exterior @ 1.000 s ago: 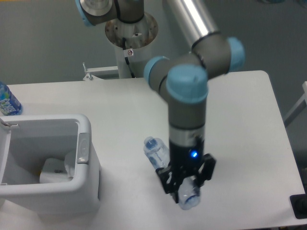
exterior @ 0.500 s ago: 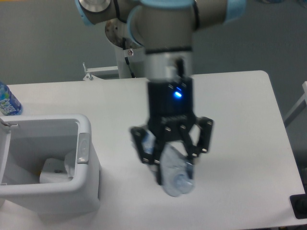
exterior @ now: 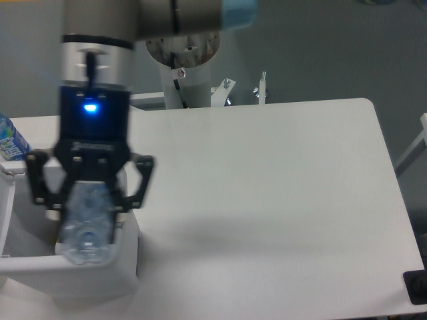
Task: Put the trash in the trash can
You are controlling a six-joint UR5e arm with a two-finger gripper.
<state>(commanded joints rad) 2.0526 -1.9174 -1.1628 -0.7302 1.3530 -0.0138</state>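
Jaws pinch the flattened bottle from both sides, about mid-body. Grip looks firm enough to carry it; the side-on hold leaves the underside free so it can drop straight out on release.

Bottle's long axis runs roughly vertical, tilted a bit toward the camera. One rounded end points down and hangs below the jaws. Too blurred to tell whether that end is the cap or the base.

Directly beneath the jaws: the trash can, white, thick rim. The bottle's lower end sits over or just at the near rim, by the can's right wall. Can't tell whether it's fully inside the opening or overlapping the rim. My read: the carry step is about done and release is what's left; if the bottle is over the rim rather than the opening, it could tip out onto the table.

Inside of the can is mostly hidden by the jaws and arm.

Far left of the jaws, at the frame edge: a blue-label bottle, standing apart from the can.
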